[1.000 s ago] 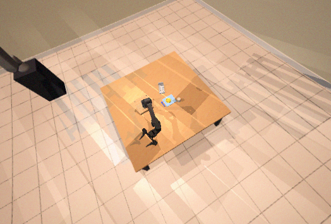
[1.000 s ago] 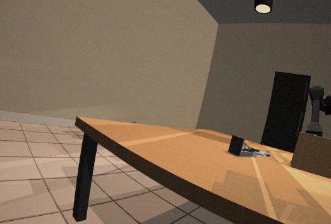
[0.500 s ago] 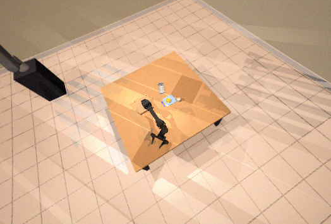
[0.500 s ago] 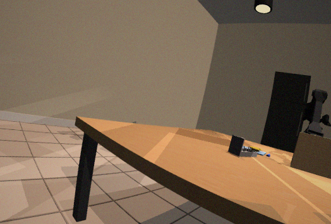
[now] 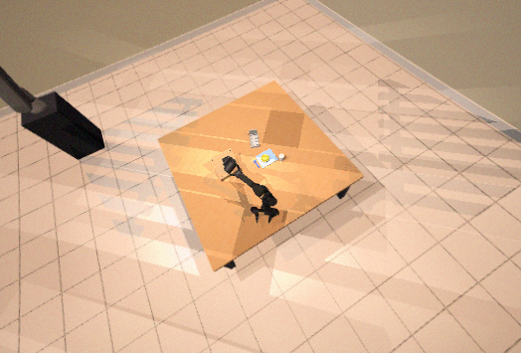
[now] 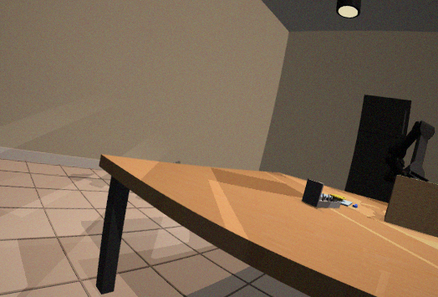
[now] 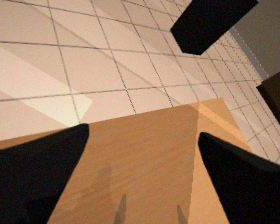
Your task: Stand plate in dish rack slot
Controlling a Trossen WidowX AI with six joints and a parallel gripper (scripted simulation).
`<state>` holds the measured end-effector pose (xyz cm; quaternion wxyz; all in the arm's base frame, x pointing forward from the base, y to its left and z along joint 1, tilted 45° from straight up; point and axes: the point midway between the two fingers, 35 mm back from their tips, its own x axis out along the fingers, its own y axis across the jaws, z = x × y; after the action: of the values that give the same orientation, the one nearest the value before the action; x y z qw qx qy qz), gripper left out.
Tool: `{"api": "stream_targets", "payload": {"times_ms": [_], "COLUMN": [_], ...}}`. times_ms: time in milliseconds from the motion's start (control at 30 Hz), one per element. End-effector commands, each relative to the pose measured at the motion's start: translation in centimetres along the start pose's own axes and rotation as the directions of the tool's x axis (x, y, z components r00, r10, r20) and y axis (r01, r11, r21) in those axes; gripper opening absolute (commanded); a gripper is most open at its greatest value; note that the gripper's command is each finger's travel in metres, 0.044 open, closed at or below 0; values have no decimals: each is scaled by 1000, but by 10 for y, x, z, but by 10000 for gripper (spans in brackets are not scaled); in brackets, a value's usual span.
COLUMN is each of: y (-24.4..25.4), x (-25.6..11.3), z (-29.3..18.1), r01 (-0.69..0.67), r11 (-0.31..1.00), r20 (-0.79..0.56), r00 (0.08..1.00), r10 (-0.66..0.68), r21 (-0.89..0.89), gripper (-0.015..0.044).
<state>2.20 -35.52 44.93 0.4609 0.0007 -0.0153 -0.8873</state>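
A small yellow disc, apparently the plate (image 5: 265,158) (image 6: 338,197), lies on a light blue and white mat (image 5: 272,153) (image 6: 346,203). The grey dish rack (image 5: 254,139) (image 6: 330,204) stands beside the mat, with a tall dark panel at one end. Its slots are too small to make out, and I see no plate standing in it. My gripper (image 5: 263,219) (image 7: 144,133) is open and empty. It is on the far side of the mat from the rack, near a table edge. Neither plate nor rack shows in the wrist view.
The arm's base stands on a wooden box (image 6: 411,206) on the table (image 5: 318,170) (image 6: 251,218) (image 7: 142,175). A small white cup (image 5: 281,157) is right of the mat, and a small blue object (image 5: 257,164) (image 6: 355,206) is at its left edge.
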Motion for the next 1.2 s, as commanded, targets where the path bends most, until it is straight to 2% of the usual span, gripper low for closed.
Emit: {"api": "stream_targets", "payload": {"times_ms": [0, 267, 533, 867, 1167], "y": [32, 87, 127, 152, 148], "x": [-14, -55, -108, -187, -259], "z": [-27, -79, -134, -203, -261], "r01": [-95, -286, -469, -651, -742], "r11": [993, 936, 812, 574, 303], "r20": [-53, -165, -286, -435, -554], "r00": [994, 953, 878, 759, 655], "r10": [91, 255, 384, 484, 513], "r21": [-64, -206, -347, -497, -598], "gripper": [400, 400, 400, 400, 400]}}
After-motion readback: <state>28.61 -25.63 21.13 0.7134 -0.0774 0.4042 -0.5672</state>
